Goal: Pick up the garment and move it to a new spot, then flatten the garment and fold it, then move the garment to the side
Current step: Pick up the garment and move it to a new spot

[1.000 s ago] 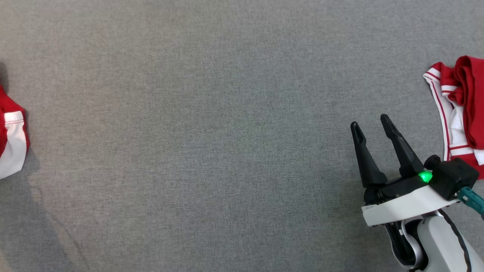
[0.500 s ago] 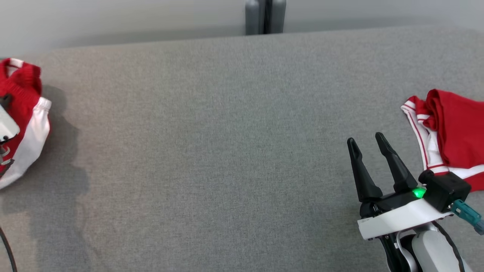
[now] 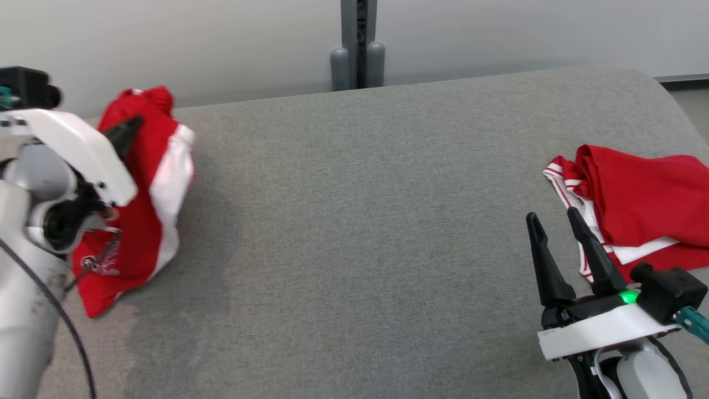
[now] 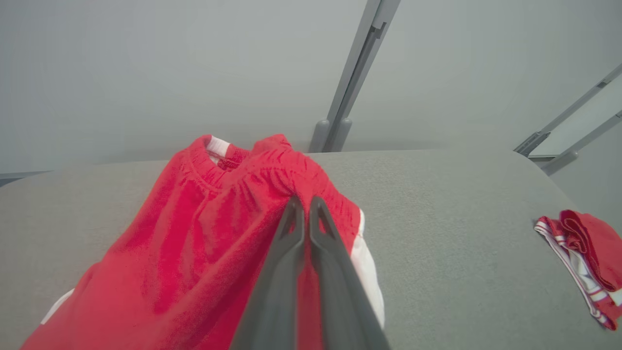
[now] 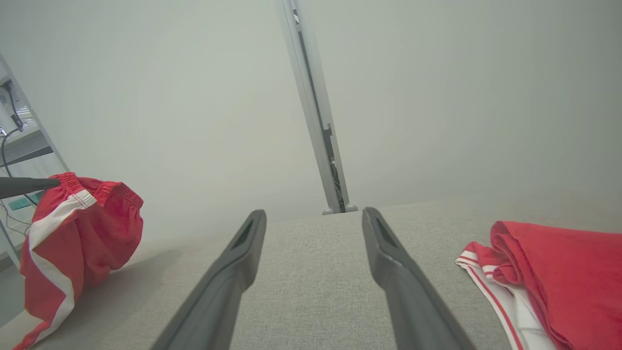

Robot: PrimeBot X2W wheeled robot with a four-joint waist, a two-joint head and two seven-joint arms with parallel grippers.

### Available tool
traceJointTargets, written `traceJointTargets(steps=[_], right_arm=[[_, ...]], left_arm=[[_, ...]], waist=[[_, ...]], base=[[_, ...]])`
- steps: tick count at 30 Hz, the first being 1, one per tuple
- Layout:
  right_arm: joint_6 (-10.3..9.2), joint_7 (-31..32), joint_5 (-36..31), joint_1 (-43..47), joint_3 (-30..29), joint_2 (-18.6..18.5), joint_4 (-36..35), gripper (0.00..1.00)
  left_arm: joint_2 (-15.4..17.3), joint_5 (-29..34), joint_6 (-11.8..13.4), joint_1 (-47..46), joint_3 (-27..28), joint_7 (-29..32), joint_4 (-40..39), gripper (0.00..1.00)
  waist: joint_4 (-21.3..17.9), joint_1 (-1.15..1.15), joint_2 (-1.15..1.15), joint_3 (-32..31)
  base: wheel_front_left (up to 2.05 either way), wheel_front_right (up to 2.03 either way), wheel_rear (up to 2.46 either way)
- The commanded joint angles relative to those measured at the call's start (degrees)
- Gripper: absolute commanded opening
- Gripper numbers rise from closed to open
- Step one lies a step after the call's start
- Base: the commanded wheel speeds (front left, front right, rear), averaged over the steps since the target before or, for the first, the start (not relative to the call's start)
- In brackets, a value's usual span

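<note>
The garment (image 3: 145, 183) is a pair of red shorts with white side panels. It hangs at the table's left end, its lower edge reaching the grey surface. My left gripper (image 3: 132, 124) is shut on its elastic waistband. The left wrist view shows the two fingers (image 4: 291, 228) pressed together on the bunched red cloth (image 4: 204, 233). The right wrist view has the shorts (image 5: 82, 228) dangling at the far left. My right gripper (image 3: 552, 215) stands open low at the right, with nothing between its fingers (image 5: 243, 253).
A second red garment with white striped trim (image 3: 637, 199) lies folded at the table's right end, just right of my right gripper. The grey fabric table (image 3: 360, 221) has a rounded far edge. A grey post (image 3: 359, 44) stands behind it.
The head camera has tilted up, bringing the far edge and wall into view. My left arm has come in from the left, lifting the shorts with it. The right gripper stays open.
</note>
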Motion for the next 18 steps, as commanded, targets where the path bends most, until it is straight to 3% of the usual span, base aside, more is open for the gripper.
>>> traceJointTargets(steps=[1,7,14,18], right_arm=[[0.00,-0.27,-0.27,0.51,-0.48,-0.39,-0.04,1.00],[-0.01,-0.27,-0.48,0.99,-1.59,-1.13,-0.20,1.00],[-0.01,-0.27,-0.34,0.63,-0.87,-1.46,-0.28,1.00],[-0.01,-0.27,-0.21,-0.10,-0.34,-1.44,-0.31,1.00]], left_arm=[[-0.66,-0.43,-0.24,1.14,-0.34,-0.50,-1.18,0.00],[-6.43,0.10,-0.17,5.44,-4.08,-2.83,-5.39,0.00],[-16.11,3.38,0.27,5.80,-9.36,-9.37,-0.23,0.00],[-19.28,5.10,0.12,3.62,-11.24,-13.89,4.46,0.00]], waist=[[-0.73,0.00,0.00,-0.28],[-3.57,0.00,0.00,-0.56],[-9.09,0.00,0.00,0.30],[-12.56,0.00,0.00,1.68]], base=[[0.00,0.00,0.00],[0.00,0.00,0.00],[0.00,0.00,0.00],[0.00,0.00,0.00]])
